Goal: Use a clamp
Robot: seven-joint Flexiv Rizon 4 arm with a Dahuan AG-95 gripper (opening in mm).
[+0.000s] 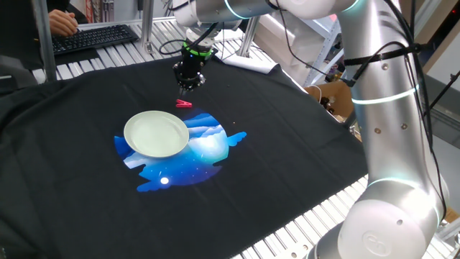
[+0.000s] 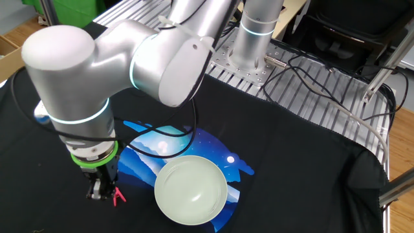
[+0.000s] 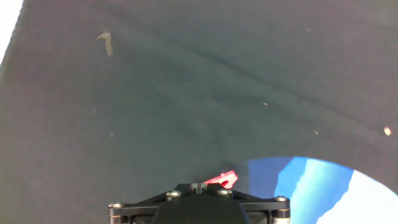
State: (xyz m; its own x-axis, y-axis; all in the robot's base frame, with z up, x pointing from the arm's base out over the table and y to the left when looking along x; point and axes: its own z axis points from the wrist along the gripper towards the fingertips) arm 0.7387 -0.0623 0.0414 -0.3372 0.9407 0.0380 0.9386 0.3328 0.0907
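Red plastic peg-like clamp [image 1: 184, 103] lay on black cloth [image 1: 86, 180], at one o'clock of the pale green round plate [image 1: 156, 133]; black two-finger gripper [image 1: 188, 86], fingers pressed together, hovered just beside it, empty

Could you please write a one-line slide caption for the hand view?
Shut hand pointing down at the black cloth, the red clamp lying just ahead beside the blue print.
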